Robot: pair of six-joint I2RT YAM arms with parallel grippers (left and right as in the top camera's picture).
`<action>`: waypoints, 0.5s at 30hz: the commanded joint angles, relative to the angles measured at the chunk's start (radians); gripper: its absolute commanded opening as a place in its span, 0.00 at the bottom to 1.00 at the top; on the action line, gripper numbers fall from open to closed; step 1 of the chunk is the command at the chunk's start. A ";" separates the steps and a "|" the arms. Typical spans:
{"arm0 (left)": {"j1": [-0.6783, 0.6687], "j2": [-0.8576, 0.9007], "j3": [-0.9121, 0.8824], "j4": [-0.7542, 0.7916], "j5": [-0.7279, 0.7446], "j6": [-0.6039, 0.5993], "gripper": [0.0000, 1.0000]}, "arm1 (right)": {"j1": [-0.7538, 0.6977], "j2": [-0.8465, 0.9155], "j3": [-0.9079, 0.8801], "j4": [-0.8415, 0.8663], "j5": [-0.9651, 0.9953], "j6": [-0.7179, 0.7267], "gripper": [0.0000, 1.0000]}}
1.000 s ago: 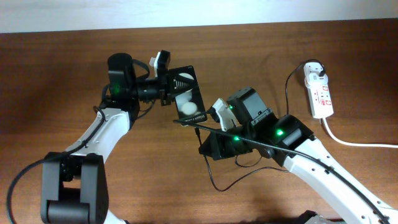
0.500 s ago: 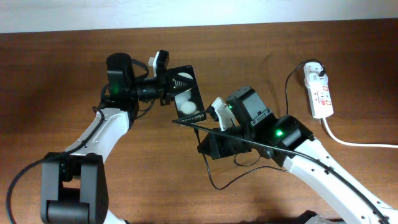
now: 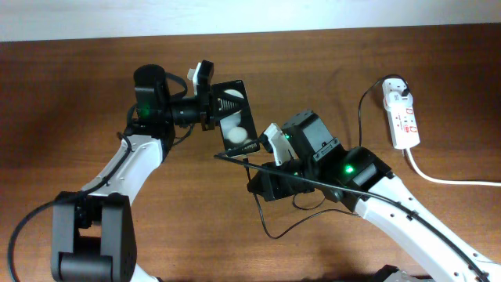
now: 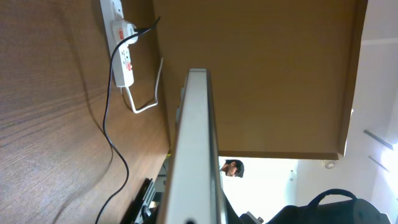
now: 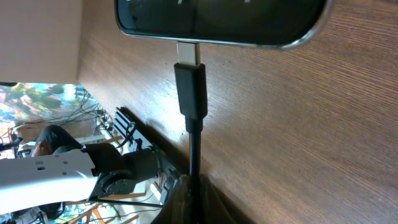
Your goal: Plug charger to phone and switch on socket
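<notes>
Above the table, the left gripper clamps the rigid, glossy phone by one edge; it is likely slippery and fragile. The right gripper pinches the charger just behind its stiff plug, metal tip at the phone's port; farther back, the limp cable would probably buckle.

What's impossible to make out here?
- socket switch, on or off: too small in overhead and left wrist views.
- How deep the charger tip sits in the phone: right wrist view, hidden inside the port.
- right gripper: blurred, cut off by that view's bottom edge.
- left gripper: unseen in left wrist view, behind the phone's edge.
</notes>
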State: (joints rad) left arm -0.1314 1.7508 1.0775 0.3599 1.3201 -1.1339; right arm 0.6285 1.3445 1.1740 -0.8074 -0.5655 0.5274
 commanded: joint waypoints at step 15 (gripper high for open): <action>0.029 -0.004 0.004 -0.001 0.022 0.003 0.00 | -0.013 -0.013 0.006 -0.085 0.195 0.000 0.04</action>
State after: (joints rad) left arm -0.1322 1.7508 1.0775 0.3565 1.3109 -1.1439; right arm 0.6277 1.3445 1.1744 -0.8429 -0.4999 0.5274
